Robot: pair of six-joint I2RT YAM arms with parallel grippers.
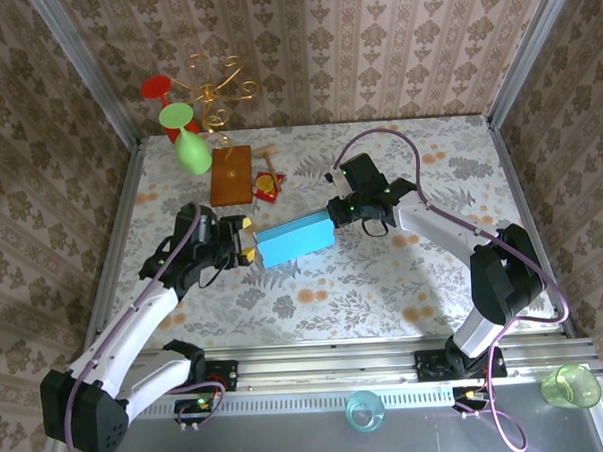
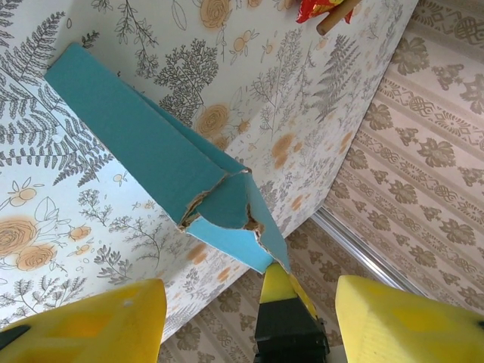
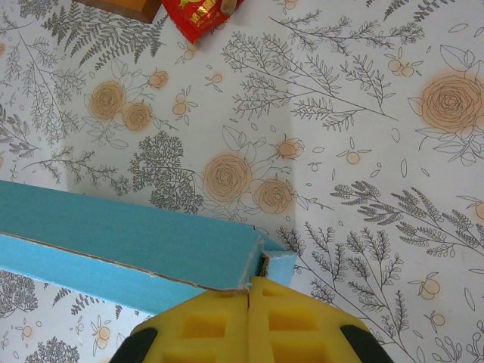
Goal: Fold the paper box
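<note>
The paper box (image 1: 294,240), a long light-blue folded shape with ragged end flaps, is held slantwise above the table's middle. My right gripper (image 1: 331,213) is shut on its right end. In the right wrist view the yellow pads (image 3: 219,325) press together on the corner flap of the box (image 3: 121,234). My left gripper (image 1: 249,238) stands open just off the box's left end, touching nothing. In the left wrist view its yellow fingers (image 2: 91,325) are wide apart. The box (image 2: 151,144) stretches away from them to the right gripper (image 2: 278,280) at its far end.
An orange-brown wooden board (image 1: 230,174) and a red packet (image 1: 267,187) lie behind the box. A gold stand (image 1: 215,90) with red and green glasses is at the back left. Two cups (image 1: 365,410) (image 1: 572,385) sit beyond the front rail. Patterned walls enclose the table.
</note>
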